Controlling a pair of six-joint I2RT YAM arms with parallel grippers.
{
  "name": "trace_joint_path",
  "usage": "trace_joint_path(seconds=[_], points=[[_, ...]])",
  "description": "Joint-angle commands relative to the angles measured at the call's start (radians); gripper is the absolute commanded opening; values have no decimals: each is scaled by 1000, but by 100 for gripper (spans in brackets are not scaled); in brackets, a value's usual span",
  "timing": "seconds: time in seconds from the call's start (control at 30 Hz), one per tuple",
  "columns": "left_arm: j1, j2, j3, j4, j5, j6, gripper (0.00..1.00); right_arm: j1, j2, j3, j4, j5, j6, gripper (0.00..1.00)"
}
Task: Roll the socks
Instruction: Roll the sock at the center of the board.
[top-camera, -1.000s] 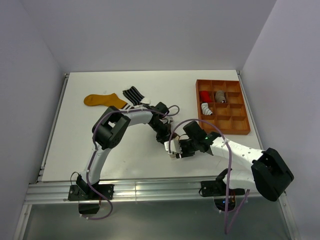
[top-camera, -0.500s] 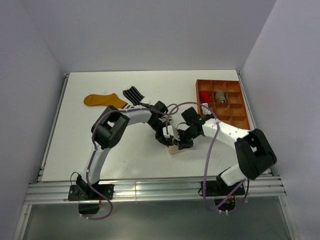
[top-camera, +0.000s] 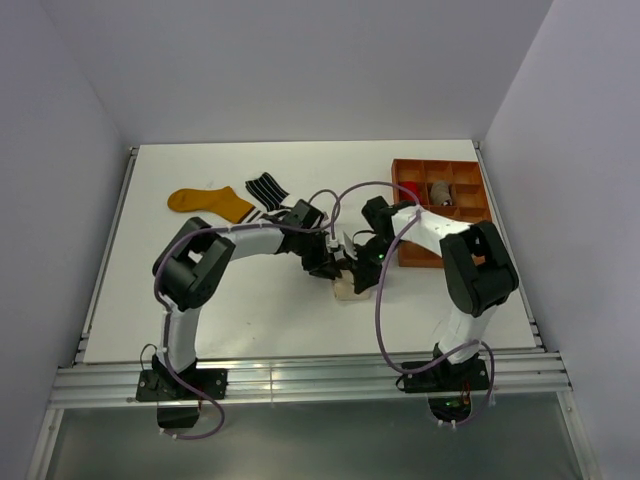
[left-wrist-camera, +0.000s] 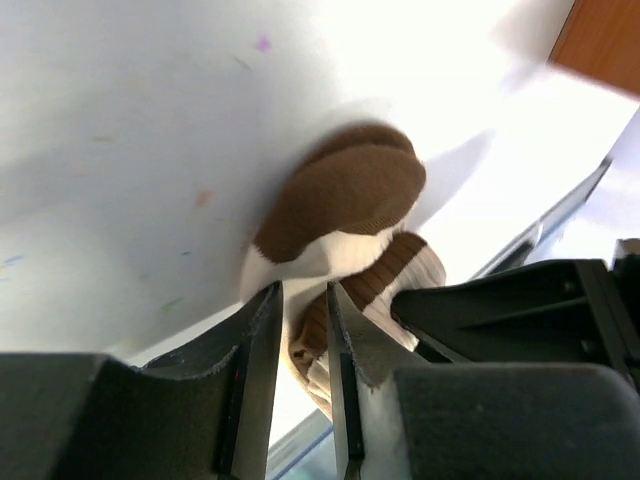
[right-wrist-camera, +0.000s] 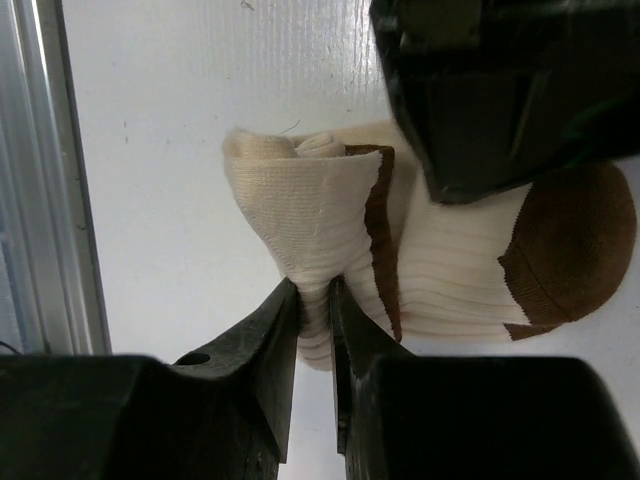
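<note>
Orange-brown tray (top-camera: 494, 232) (compartmented) sits on white table (top-camera: 300, 170); at its far-right corner.

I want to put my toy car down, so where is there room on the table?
Free: the near-left corner of the table, between the left arm and the left edge; the far strip behind the mustard sock, black striped sock and tray. Crowded: the middle, where the right arm meets it over the cream sock.

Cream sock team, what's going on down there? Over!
Right gripper shut on cream sock, bunched end pinched. Left gripper jaws narrowly parted at the sock, grip unclear. Tight quarters, the two nearly touching.
</note>
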Motion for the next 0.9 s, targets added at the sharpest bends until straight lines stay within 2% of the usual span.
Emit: trace_joint_path(seconds=[0.0, 0.27, 0.4, 0.5, 0.63, 0.67, 0.87], points=[[20, -71, -65, 137, -142, -58, 31, -6, 55, 42, -80, 20, 10, 20], [20, -238, -235, 307, -297, -124, 33, -31, 202, 173, -190, 2, 26, 20], [20, -363, -415, 468, -404, -172, 34, -54, 289, 280, -287, -18, 8, 19], [-9, -459, -490, 510, -492, -162, 35, -72, 350, 346, -362, -36, -19, 19], [-113, -535, -478, 513, -675, -20, 37, -84, 401, 392, -387, -35, -12, 19], [-159, -532, -454, 504, -690, 55, 37, -87, 419, 409, -407, -38, -17, 19], [-248, -483, -385, 472, -687, 329, 38, -97, 471, 452, -457, -26, -29, 19]])
